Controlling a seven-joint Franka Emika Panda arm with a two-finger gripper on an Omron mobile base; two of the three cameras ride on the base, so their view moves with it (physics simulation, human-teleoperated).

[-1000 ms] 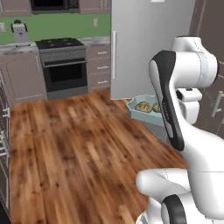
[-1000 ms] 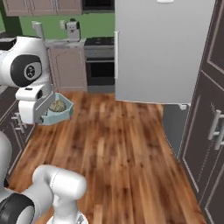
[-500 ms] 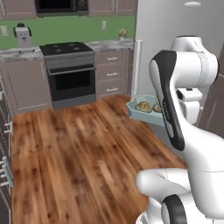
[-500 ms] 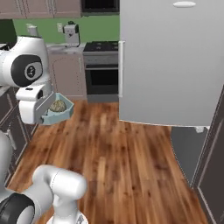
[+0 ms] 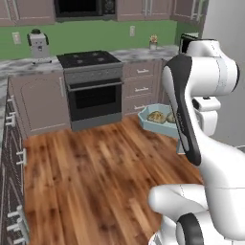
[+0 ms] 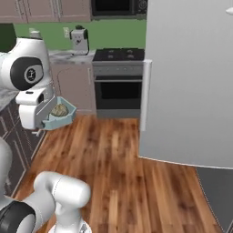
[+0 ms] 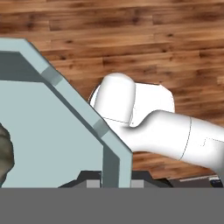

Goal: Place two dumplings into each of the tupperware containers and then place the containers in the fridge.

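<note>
A pale teal tupperware container [image 5: 160, 125] hangs above the wooden floor, just left of my arm, with two tan dumplings [image 5: 156, 116] lying in it. The right base view shows the container [image 6: 63, 118] beside my white hand, one dumpling [image 6: 59, 109] showing over its rim. In the hand view my gripper [image 7: 113, 181] is shut on the container's rim [image 7: 109, 144], and a dumpling [image 7: 4, 153] shows at the left edge. The grey fridge [image 6: 191, 82] stands to the right, its flat panel facing me.
A black stove with oven [image 5: 93, 91] [image 6: 119, 82] stands ahead between brown cabinets, a microwave [image 5: 83, 7] above it. A small appliance [image 5: 38, 44] sits on the counter. Dark drawers [image 5: 12, 158] line the left side. Open wooden floor [image 6: 113, 159] lies in front.
The whole picture has shifted, so the base has moved: the stove now sits further right and nearer, the fridge fills more of the right view. The container stays held.
</note>
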